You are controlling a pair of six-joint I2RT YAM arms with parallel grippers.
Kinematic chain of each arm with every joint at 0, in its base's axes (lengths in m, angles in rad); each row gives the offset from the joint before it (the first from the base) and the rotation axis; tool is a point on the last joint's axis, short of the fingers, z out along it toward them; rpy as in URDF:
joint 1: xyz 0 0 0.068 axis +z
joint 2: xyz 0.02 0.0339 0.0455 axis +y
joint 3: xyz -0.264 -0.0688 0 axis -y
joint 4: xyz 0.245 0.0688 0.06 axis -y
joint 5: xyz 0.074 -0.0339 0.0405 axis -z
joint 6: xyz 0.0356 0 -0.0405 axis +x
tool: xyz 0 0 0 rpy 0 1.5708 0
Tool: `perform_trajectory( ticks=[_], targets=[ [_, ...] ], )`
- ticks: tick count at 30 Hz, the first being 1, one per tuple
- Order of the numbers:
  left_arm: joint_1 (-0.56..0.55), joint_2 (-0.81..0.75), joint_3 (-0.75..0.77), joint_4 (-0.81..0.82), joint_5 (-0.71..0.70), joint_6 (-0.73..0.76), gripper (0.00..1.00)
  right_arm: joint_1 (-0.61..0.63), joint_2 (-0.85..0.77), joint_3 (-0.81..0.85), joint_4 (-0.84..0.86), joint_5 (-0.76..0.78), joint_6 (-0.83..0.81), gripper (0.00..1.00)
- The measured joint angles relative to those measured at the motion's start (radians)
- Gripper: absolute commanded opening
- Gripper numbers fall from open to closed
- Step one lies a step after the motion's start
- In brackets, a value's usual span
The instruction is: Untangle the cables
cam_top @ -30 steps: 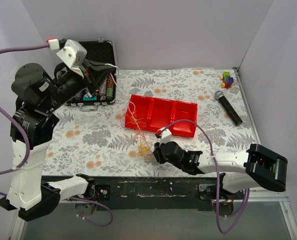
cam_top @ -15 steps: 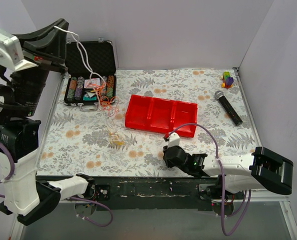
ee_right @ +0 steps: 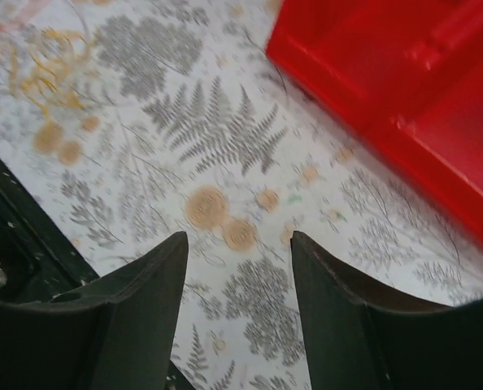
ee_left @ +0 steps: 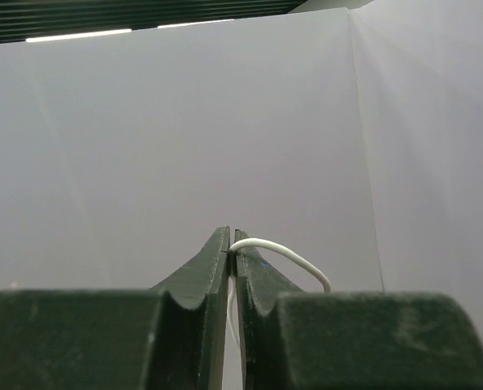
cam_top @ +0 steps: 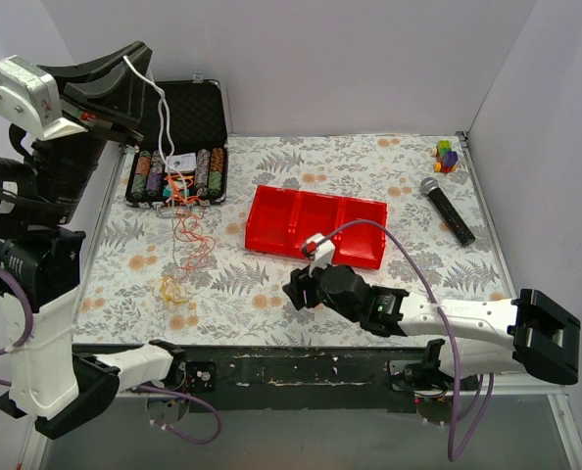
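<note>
My left gripper (cam_top: 132,57) is raised high at the far left and shut on a white cable (cam_top: 157,98), which hangs down from it; the left wrist view shows the white cable (ee_left: 282,253) pinched between the fingertips (ee_left: 232,237). Orange and red cables (cam_top: 185,220) dangle below in a loose clump over the table's left side. A yellow cable (cam_top: 169,288) lies curled on the table, also in the right wrist view (ee_right: 46,61). My right gripper (cam_top: 293,289) is open and empty, low over the table near the front; its jaws stand wide apart in the right wrist view (ee_right: 237,244).
A red tray (cam_top: 315,225) with compartments sits mid-table, also in the right wrist view (ee_right: 404,97). An open black case (cam_top: 178,147) with poker chips stands at the back left. A black microphone (cam_top: 446,210) and a small coloured toy (cam_top: 447,156) lie at the right.
My left gripper lifted the white cable high, pulling the clump away from the red tray to the left. The yellow cable moved left over the table. My right gripper let go and drew back.
</note>
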Motion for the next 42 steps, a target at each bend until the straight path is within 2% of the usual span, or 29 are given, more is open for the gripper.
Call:
perform_trajectory(
  ticks=[4,8,12,15,21,31,42],
  targets=[
    [0.000,0.010,0.000,-0.001,0.037,-0.005,0.09,0.018,0.034,0.108,0.071,-0.040,-0.076,0.66],
    [0.000,0.009,-0.013,-0.003,0.100,-0.023,0.10,0.038,0.037,0.135,0.104,-0.065,-0.128,0.69],
    [0.000,-0.026,-0.100,0.001,0.189,-0.060,0.12,0.041,-0.007,0.137,0.108,-0.097,-0.177,0.76],
    [0.000,-0.056,-0.183,-0.003,0.256,-0.101,0.12,0.043,-0.065,0.175,0.109,-0.113,-0.224,0.77],
    [0.000,-0.063,-0.259,-0.018,0.327,-0.157,0.12,0.043,-0.101,0.315,0.125,-0.143,-0.299,0.77],
    [0.000,-0.050,-0.261,-0.022,0.362,-0.200,0.12,0.043,-0.057,0.338,0.137,-0.225,-0.335,0.75],
    [0.000,-0.047,-0.241,-0.031,0.402,-0.226,0.12,0.043,0.052,0.415,0.149,-0.167,-0.423,0.72]
  ],
)
